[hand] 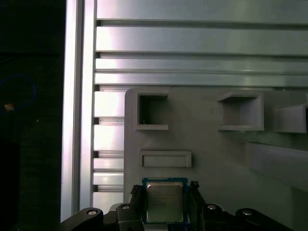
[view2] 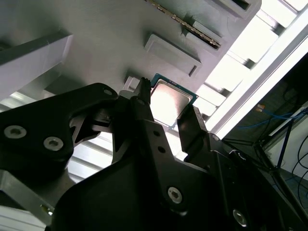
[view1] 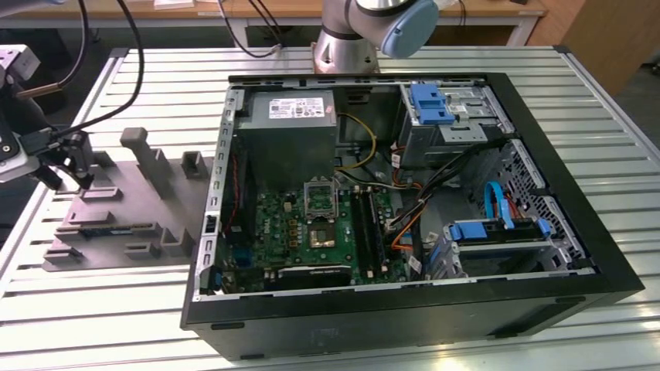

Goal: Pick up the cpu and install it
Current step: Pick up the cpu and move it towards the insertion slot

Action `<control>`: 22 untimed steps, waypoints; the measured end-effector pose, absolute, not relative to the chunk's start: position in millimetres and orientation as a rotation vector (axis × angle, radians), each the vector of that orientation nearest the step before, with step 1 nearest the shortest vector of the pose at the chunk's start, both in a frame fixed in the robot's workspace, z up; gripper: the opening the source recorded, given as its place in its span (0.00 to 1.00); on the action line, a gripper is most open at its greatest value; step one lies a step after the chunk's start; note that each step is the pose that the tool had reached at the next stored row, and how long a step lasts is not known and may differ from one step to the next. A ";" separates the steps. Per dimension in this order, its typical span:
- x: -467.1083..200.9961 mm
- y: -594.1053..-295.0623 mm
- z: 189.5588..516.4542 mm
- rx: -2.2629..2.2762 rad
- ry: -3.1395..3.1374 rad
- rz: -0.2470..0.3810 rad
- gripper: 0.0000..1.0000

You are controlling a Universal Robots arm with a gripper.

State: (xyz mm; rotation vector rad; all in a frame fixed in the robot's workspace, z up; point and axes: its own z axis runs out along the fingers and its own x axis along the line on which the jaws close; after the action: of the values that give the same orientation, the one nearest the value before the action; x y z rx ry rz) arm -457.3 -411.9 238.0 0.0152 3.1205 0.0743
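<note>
The cpu [hand: 164, 201], a small square chip with a pale metal top and a green rim, sits between my two black fingers over the grey moulded tray [hand: 216, 159]. My gripper [hand: 165, 192] is shut on it, one finger against each of two opposite edges. In the second wrist view the cpu [view2: 169, 102] shows the same way inside my gripper [view2: 168, 103]. I cannot tell whether the chip rests on the tray or hangs just above it. In the exterior view my gripper [view1: 74, 171] is over the tray [view1: 113, 224] at the exterior view's left, far from the motherboard socket [view1: 320, 198].
An open black computer case [view1: 413, 309] lies at the exterior view's centre and right, with a grey power supply box [view1: 294, 127], cables and blue drive brackets inside. Upright posts [view1: 150, 158] rise from the tray. Everything rests on a slatted aluminium table [view1: 619, 154].
</note>
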 end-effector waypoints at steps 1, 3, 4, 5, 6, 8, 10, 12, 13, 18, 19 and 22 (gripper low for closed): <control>-457.3 -411.9 238.4 0.015 3.121 0.074 0.47; -457.3 -411.9 239.1 0.015 3.120 0.074 0.47; -457.3 -411.9 239.5 0.015 3.120 0.074 0.47; -457.3 -411.9 239.9 0.015 3.120 0.074 0.47; -457.3 -411.9 240.3 0.015 3.120 0.074 0.47; -457.3 -411.9 241.5 0.015 3.121 0.074 0.47; -457.3 -411.9 242.6 0.015 3.120 0.074 0.47; -457.3 -411.9 243.6 0.015 3.120 0.074 0.47; -457.3 -411.9 244.1 0.015 3.120 0.074 0.47; -457.3 -411.9 246.5 0.015 3.121 0.074 0.47; -457.3 -411.9 246.9 0.015 3.120 0.074 0.47; -457.3 -411.9 248.4 0.015 3.121 0.074 0.47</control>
State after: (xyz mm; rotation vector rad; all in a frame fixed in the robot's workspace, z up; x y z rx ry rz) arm -457.3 -411.9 248.4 0.0152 3.1205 0.0742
